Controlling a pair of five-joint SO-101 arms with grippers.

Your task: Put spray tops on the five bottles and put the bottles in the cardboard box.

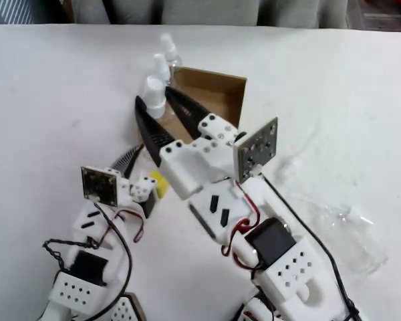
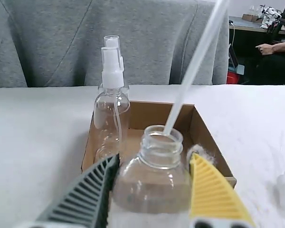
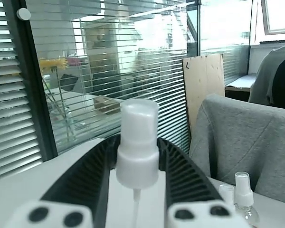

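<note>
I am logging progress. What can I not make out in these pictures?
High view: the right arm hides the held bottle.
Left wrist view: the top edge cuts off the spray top above its tube.
Box floor: partly covered by the right end effector (high view) and the held bottle (left wrist view).
Clear bottle on the table: too faint to tell if capped.

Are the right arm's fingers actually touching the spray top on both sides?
Touching. The right wrist view shows the spray top wedged between both black fingers, with no gap on either side.
</note>
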